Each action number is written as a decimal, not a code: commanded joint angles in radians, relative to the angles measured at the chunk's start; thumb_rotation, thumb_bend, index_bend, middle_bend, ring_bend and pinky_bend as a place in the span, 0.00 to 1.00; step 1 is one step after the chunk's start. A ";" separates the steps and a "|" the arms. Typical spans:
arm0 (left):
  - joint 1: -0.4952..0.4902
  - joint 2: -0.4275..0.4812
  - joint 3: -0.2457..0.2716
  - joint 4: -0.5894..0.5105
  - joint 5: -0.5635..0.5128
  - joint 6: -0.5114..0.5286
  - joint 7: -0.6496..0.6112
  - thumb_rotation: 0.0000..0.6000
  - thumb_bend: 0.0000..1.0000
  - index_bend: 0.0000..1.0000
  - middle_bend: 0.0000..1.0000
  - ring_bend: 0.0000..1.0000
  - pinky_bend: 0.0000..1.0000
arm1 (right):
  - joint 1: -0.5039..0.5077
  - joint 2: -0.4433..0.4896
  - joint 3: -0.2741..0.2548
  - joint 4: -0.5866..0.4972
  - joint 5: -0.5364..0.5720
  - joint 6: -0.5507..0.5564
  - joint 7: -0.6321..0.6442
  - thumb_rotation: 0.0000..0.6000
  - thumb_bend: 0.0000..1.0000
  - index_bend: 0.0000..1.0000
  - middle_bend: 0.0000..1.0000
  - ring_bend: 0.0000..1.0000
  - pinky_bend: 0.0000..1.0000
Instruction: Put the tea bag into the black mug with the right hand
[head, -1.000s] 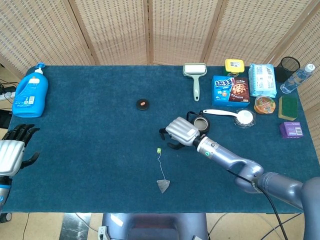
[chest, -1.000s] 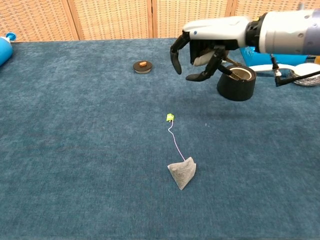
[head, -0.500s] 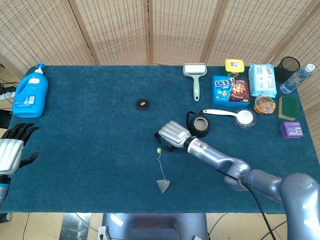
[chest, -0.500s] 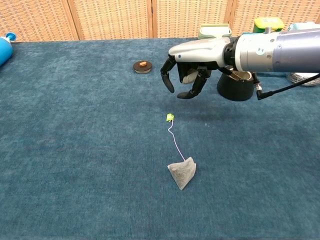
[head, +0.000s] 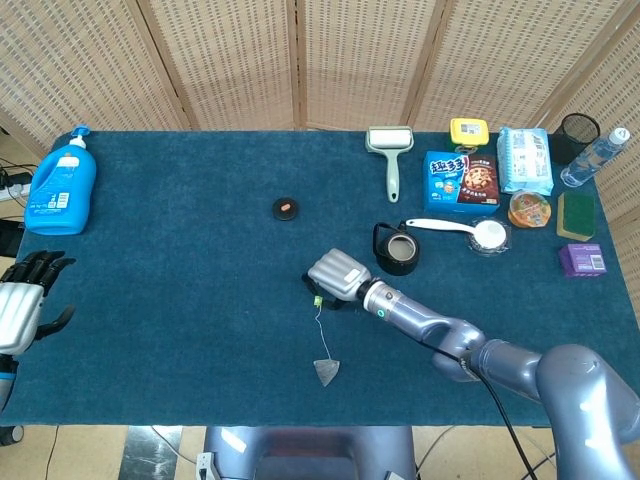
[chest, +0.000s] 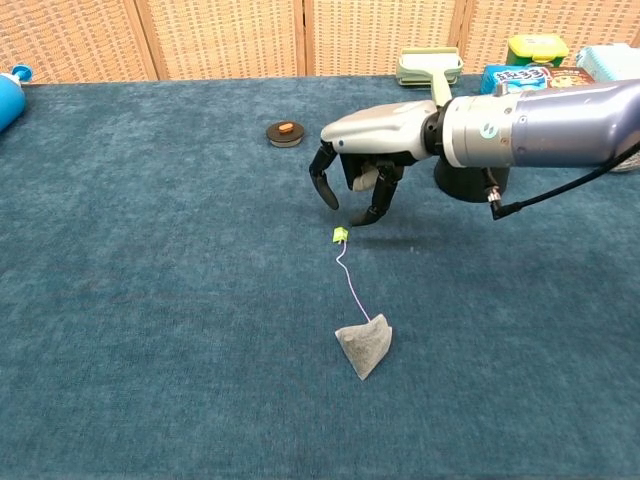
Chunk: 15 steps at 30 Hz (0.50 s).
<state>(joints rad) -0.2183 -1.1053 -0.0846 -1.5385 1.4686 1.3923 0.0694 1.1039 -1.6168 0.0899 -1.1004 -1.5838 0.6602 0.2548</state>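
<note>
Since a second ago the right hand (chest: 352, 190) has travelled away from the black mug (head: 399, 251) toward the robot's left and has come lower; now its curled fingertips (chest: 366, 216) hang just above the small green tag (chest: 340, 235) of the tea bag (chest: 364, 346). The fingers are bent downward with a gap between them, and they hold nothing. The tea bag itself has not moved: it lies flat on the cloth, nearer the front edge, with its thin string running up to the tag.

All stands on a table with a dark blue cloth (head: 180, 300), and behind it there is a folding screen of woven cane (head: 240, 60). I count one mug, one tea bag, one blue detergent bottle (head: 61, 185) at the far left corner, one small round black lid (head: 286, 208), one lint roller (head: 389, 150) and one white-handled steel-wool scrubber; a group of packets and boxes stands at the far right corner.

Only the head view shows the left hand (head: 22, 300), which is held above the left edge of the table with its fingers spread and empty. The chest view shows the underside of the right hand, which the head view hides.
</note>
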 joint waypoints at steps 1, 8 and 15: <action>0.002 0.001 0.001 0.001 -0.001 0.002 -0.002 1.00 0.32 0.21 0.18 0.13 0.24 | 0.003 -0.013 -0.006 0.015 0.007 -0.006 -0.006 1.00 0.34 0.50 1.00 1.00 1.00; 0.006 0.000 0.005 0.008 -0.003 0.004 -0.011 1.00 0.32 0.21 0.18 0.13 0.24 | 0.017 -0.034 -0.013 0.040 0.019 -0.024 -0.013 1.00 0.33 0.50 1.00 1.00 1.00; 0.006 -0.002 0.005 0.016 -0.002 0.007 -0.020 1.00 0.32 0.21 0.18 0.13 0.24 | 0.027 -0.043 -0.014 0.050 0.031 -0.032 -0.024 1.00 0.31 0.50 1.00 1.00 1.00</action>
<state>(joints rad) -0.2121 -1.1073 -0.0799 -1.5226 1.4664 1.3987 0.0495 1.1298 -1.6594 0.0754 -1.0509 -1.5543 0.6293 0.2320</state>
